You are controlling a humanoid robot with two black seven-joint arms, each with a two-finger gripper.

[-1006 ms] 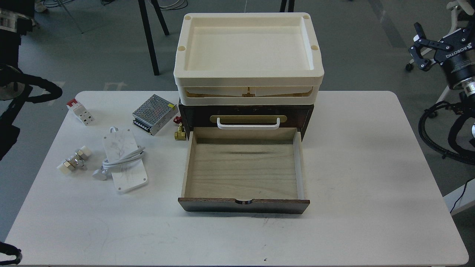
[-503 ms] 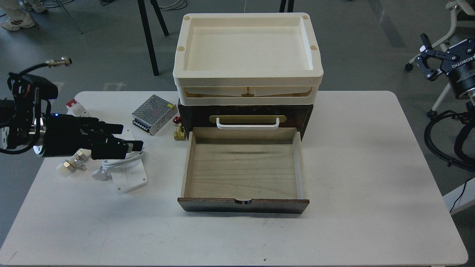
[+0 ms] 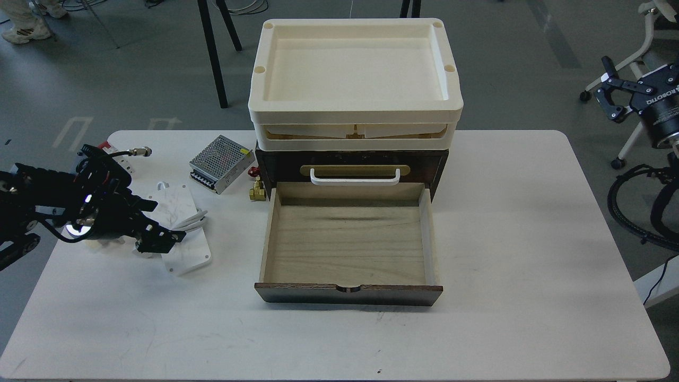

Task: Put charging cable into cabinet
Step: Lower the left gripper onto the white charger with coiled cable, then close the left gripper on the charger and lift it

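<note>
The charging cable (image 3: 186,253), a flat white marbled block with a white cord (image 3: 195,217) wrapped around it, lies on the table left of the cabinet. My left gripper (image 3: 159,225) hangs low over the block's left side at the cord; its dark fingers look apart and hold nothing. The cabinet (image 3: 439,165) is dark brown, with a brass plate, a white handle (image 3: 354,182) and a cream tray top (image 3: 354,69). Its pale wood drawer (image 3: 345,239) is pulled out and empty. My right gripper (image 3: 606,90) is open, off the table at far right.
A silver perforated power-supply box (image 3: 220,163) and a small brass valve (image 3: 257,192) sit between the cable and the cabinet. A red-and-white breaker (image 3: 107,147) is partly hidden by my left arm. Black cables hang at the table's right edge.
My left arm came in from the left, then dropped and tilted down onto the cable block's left side. My right gripper drifted slightly right. The cable has not moved.
</note>
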